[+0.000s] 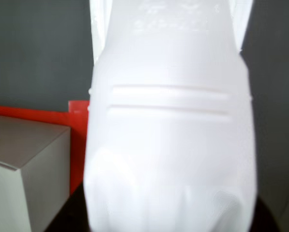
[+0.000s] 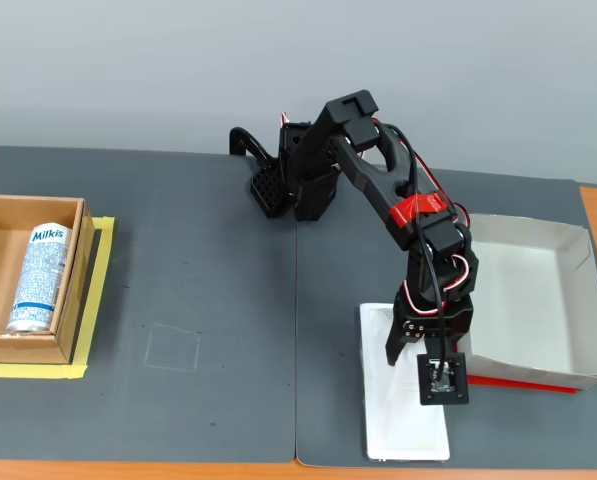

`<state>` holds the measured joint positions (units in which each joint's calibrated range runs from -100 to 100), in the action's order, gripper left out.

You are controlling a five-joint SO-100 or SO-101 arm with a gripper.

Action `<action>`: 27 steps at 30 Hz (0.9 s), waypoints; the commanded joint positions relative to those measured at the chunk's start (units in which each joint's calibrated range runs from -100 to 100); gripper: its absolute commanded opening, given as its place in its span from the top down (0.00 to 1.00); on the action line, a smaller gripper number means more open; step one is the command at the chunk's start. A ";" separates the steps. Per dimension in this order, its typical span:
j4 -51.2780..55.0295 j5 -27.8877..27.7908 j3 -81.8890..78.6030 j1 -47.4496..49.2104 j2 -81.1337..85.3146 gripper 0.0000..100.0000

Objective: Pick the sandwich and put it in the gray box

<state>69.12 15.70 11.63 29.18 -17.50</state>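
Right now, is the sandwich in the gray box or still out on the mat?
Out. In the fixed view the sandwich lies flat on the mat, left of the gray box, under the tool.

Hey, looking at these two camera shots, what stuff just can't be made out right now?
- Gripper opening: in the fixed view the arm's wrist and camera block cover the fingertips; the wrist view does not settle it either.
- Sandwich label and grip: the wrist view is a blurred white close-up.
- Sandwich's upper end: hidden under the gripper in the fixed view.
- Gray box near wall: partly behind the arm in the fixed view.
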 commanded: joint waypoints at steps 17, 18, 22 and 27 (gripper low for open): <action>0.23 -0.26 -0.10 -0.35 4.06 0.88; 0.32 -0.26 -0.28 -0.35 5.25 0.88; 0.41 -0.78 -0.37 -0.42 9.83 0.88; 1.19 -1.87 -0.37 -1.02 14.66 0.88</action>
<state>69.30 14.29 11.00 29.55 -8.58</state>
